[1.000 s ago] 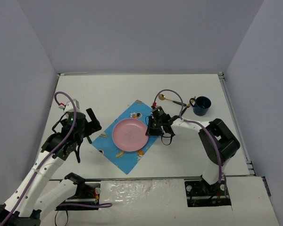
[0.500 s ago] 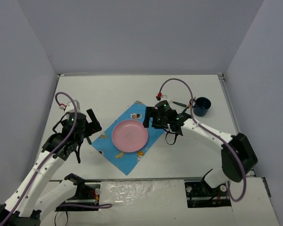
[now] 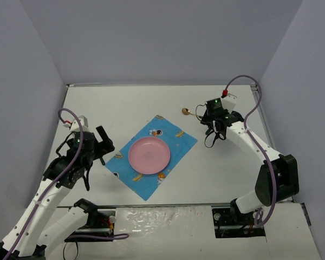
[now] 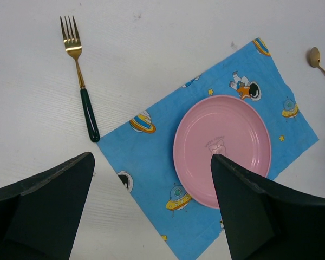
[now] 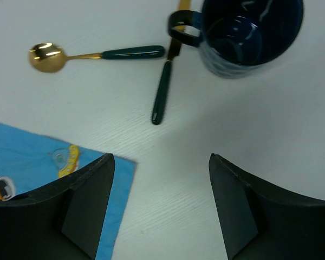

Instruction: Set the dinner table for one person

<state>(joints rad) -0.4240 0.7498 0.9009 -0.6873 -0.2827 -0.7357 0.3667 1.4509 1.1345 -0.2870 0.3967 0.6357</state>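
The blue mat (image 3: 176,138) lies mid-surface (image 3: 124,103), nearer the near edge, with the pink plate (image 3: 149,155) on it; that much looks done. The fork (image 4: 78,81) lies just off the mat toward the left edge. The spoon (image 5: 46,57), knife (image 5: 162,97) (blade mostly hidden) and mug (image 5: 249,32) are bunched toward the right edge, not yet placed, I judge. The left gripper (image 4: 151,211) and right gripper (image 5: 160,206) both gape, empty.

Bright, even diffuse light, soft shadows, glints on mug (image 5: 244,30), left wrist view sharp, right blurred
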